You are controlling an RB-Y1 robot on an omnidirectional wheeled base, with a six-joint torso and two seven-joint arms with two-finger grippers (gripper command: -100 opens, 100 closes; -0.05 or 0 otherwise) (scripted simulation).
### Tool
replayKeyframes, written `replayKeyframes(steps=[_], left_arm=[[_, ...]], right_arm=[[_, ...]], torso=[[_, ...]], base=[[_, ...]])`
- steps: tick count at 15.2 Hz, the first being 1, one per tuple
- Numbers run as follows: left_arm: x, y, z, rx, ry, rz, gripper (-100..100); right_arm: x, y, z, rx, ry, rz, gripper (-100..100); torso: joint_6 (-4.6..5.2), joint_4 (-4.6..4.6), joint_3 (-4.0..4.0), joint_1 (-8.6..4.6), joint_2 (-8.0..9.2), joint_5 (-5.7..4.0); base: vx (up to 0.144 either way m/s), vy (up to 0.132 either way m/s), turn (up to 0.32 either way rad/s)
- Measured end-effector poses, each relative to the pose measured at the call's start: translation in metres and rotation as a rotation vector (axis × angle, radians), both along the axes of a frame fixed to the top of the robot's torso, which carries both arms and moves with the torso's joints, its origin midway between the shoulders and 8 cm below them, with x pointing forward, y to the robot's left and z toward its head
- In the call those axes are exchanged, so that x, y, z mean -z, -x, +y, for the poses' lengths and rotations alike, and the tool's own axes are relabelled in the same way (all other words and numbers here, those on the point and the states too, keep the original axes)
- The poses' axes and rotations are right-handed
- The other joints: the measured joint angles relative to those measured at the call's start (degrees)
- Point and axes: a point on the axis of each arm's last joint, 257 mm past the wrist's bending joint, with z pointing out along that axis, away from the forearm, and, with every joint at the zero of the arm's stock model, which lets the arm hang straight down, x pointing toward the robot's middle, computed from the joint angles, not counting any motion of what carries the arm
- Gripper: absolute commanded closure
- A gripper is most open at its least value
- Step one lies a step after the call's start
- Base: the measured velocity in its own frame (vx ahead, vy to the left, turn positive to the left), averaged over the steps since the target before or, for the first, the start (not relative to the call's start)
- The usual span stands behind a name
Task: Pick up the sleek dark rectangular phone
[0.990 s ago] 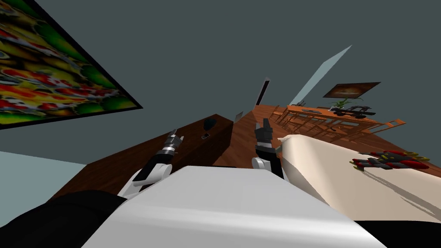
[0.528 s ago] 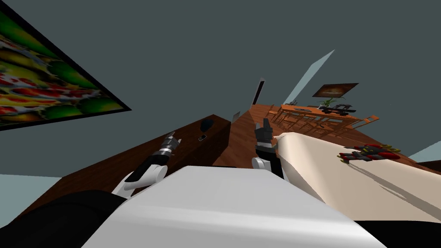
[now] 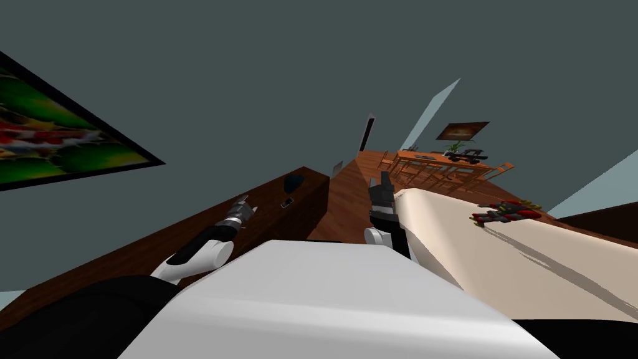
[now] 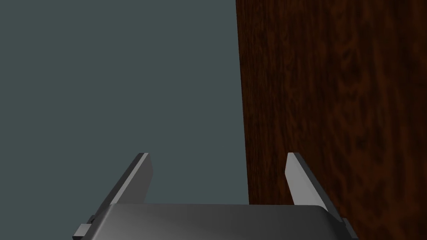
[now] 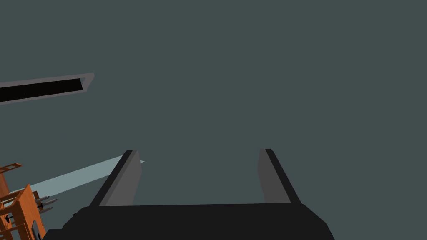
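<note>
Holding the left gripper low over the dark wooden cabinet top at about ten o'clock from the chest, with its fingers spread wide apart and gripping nothing; in the left wrist view, one against the wood grain, the other against the plain grey wall. Holding the right gripper raised at about one o'clock, over the wooden floor between the cabinet and a broad cream surface, blades likewise parted with nothing held. Lying flat on the cabinet top toward three o'clock of the left gripper, near but clearly apart from the fingertips: the phone, small, dark and rectangular. Just beyond it at twelve o'clock, close to the cabinet's far end, a dark rounded object, too small to name. Resting on the cream surface out at three o'clock, a red and yellow toy plane. Farther off at one o'clock, an orange wooden dining table with chairs, a potted plant behind it and a framed picture above on the far wall. Hanging on the near wall at nine o'clock, a large black-framed painting in greens, reds and yellows. At twelve o'clock, farthest away, a narrow black area in a pale frame.
</note>
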Motion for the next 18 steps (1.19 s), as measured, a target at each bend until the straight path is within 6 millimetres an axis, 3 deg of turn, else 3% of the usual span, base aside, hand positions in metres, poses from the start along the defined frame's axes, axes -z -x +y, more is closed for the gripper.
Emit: replayKeyframes(steps=[8, 18], left_arm=[[0.025, 0.031, 0.029, -0.081, 0.075, 0.138, -100], [0.055, 0.073, 0.051, -0.176, 0.173, 0.289, -100]], right_arm=[[0.0, 0.0, 0.0, 0.0, 0.0, 0.0, 0], [0.0, 0.0, 0.0, 0.0, 0.0, 0.0, 0]], torso=[[-0.01, -0.01, -0.01, -0.01, -0.02, 0.0], [0.0, 0.0, 0.01, -0.01, 0.02, 0.0]], base=[[0.038, -0.021, -0.103], [0.041, -0.018, -0.113]])
